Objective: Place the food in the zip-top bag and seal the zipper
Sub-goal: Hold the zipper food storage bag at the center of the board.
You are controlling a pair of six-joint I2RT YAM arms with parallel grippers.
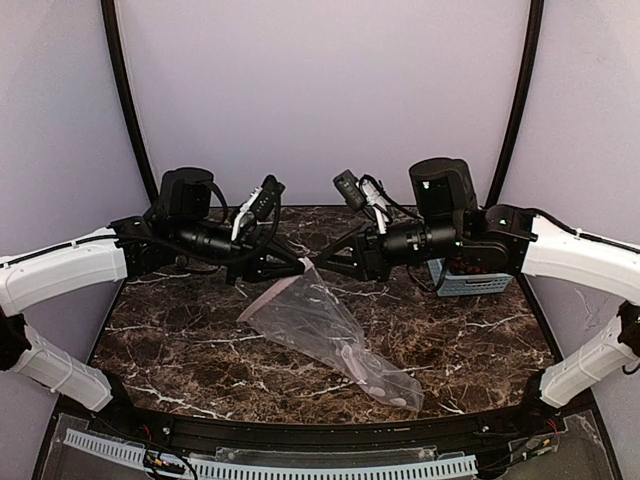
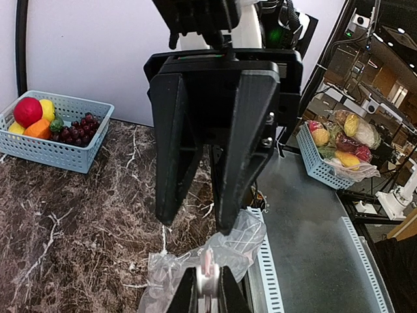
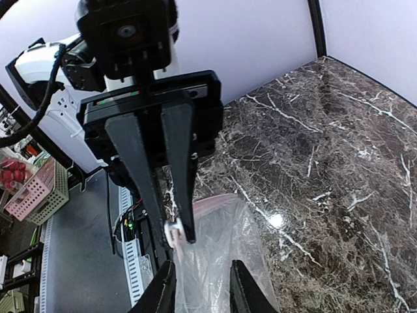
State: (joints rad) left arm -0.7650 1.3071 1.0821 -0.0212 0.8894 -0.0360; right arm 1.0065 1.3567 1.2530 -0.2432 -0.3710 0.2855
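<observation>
Marble surface (image 1: 180, 340), top view: zip-top bag (image 1: 330, 330) droops from centre toward near right edge, mouth end lifted by left gripper (image 1: 293, 266); right gripper (image 1: 326, 262) just beside. Risk: one-sided hold, so mouth may sag shut or slip free; food not yet in.
Left wrist view: jaws clamped on zipper (image 2: 207, 277); food (image 2: 39, 117) in basket (image 2: 71, 153), far left in view.
Right wrist view: jaws apart, straddling bag film, nothing gripped. Both arms reach inward, forearms level.
</observation>
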